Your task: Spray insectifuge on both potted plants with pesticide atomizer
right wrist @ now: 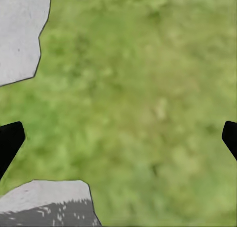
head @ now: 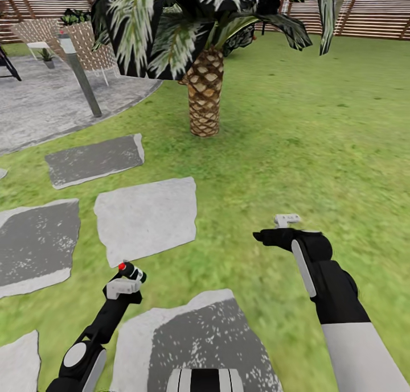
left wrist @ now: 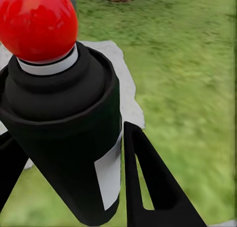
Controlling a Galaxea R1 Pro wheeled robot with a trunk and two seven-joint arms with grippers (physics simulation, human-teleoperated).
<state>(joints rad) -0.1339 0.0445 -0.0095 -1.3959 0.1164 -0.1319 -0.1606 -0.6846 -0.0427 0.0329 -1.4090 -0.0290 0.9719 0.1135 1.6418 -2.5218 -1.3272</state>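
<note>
My left gripper [head: 128, 279] is shut on the pesticide atomizer [head: 132, 271], a dark bottle with a pale label and a round red top. It hangs low over a stepping stone [head: 145, 217] in the garden. Up close, the atomizer [left wrist: 64, 138] sits upright between the two black fingers [left wrist: 153, 187] of the left gripper [left wrist: 79, 180]. My right gripper [head: 263, 236] hovers over the lawn, open [right wrist: 118, 138], with only grass between its fingers. A small potted plant [head: 46, 57] stands far off on the paved circle [head: 40, 110] at the back left.
A palm [head: 204, 96] with a scaly trunk rises straight ahead on the lawn. Several grey stepping stones lie at the front left. A leaning grey post [head: 82, 79] and wicker chairs [head: 85, 45] stand on the paved circle. A slatted fence [head: 370, 16] closes the back.
</note>
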